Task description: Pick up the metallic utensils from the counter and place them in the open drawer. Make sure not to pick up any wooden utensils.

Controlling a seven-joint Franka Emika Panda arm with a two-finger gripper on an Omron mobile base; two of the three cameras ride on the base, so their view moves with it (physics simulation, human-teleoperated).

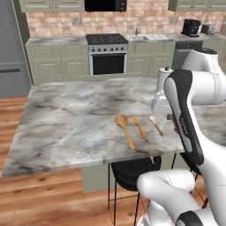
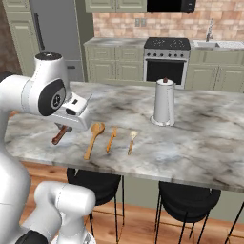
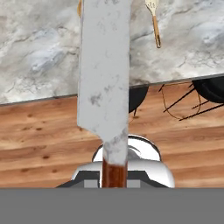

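The end effector [image 2: 61, 129] is pinched on the dark reddish-brown handle of the knife [image 3: 105, 74], which the hand view shows as a broad silvery blade running up the middle of the frame from the handle at the bottom. In the right base view the handle juts out below the white hand, lifted clear of the bench [image 2: 200, 143] and hanging near its front left corner; gripping by the handle leaves the blade free and pointing away from the hand, which suits laying it flat later. Three utensils lie side by side near the bench's front edge, all apart from one another and with handles towards that edge: the large tan wooden spoon [image 1: 124, 129], a slim orange utensil [image 1: 139, 126] beside it, and a short pale-headed utensil [image 1: 155, 125] at the far end of the row. The broad spoon is plainly wood and is rightly left where it is; the two slim pieces look wooden too. A tall white paper towel roll on a holder stands upright farther back on the bench, well clear of the row. The open drawer is not identifiable in these views, so the knife is judged to be in transit, with delivery not yet made and no further metal utensil in view.
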